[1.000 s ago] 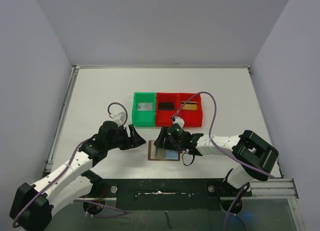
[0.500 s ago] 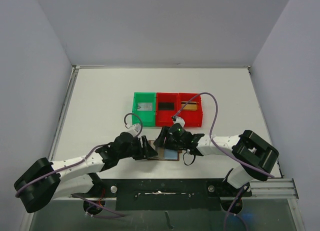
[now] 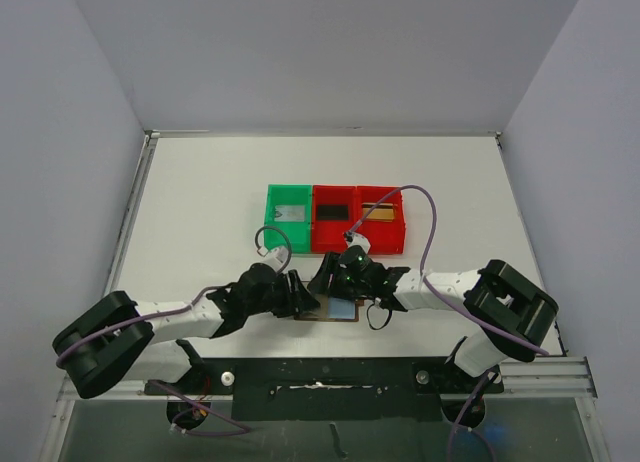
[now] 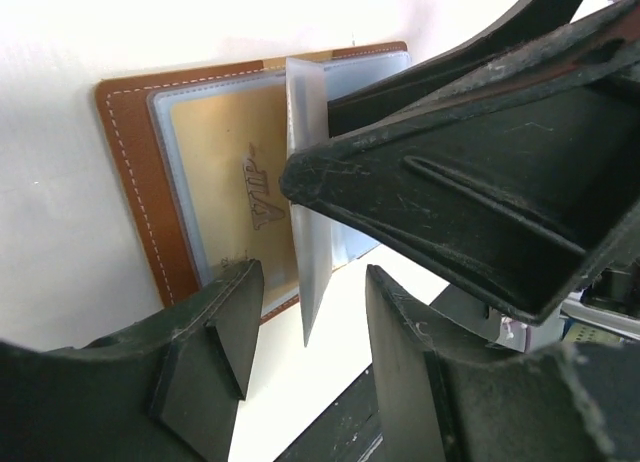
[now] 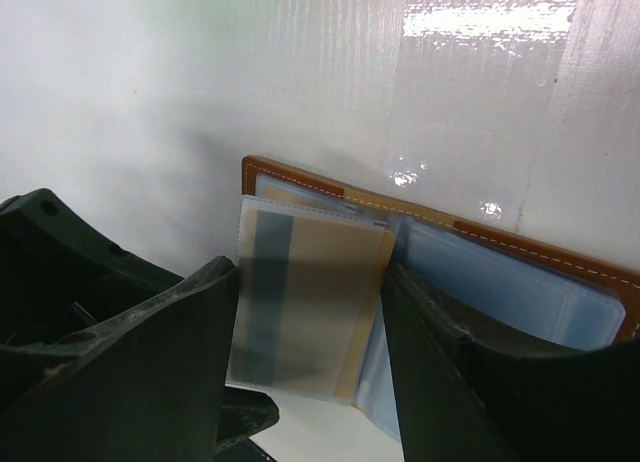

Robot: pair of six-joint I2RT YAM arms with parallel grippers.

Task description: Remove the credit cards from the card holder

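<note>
holder laid open, near centre | clear sleeve stood upright | left gripper half-wide, set astride sleeve edge, untouched | right gripper spanned by sleeve, grip not determinable

The top view looks steeply down from above and behind the arm bases at its bottom edge, taking in the whole table from afar. The wrist cameras sit close behind the left gripper and right gripper, facing each other over the card holder. All three views share it: small at lower centre from above, it fills both wrist frames.
</note>
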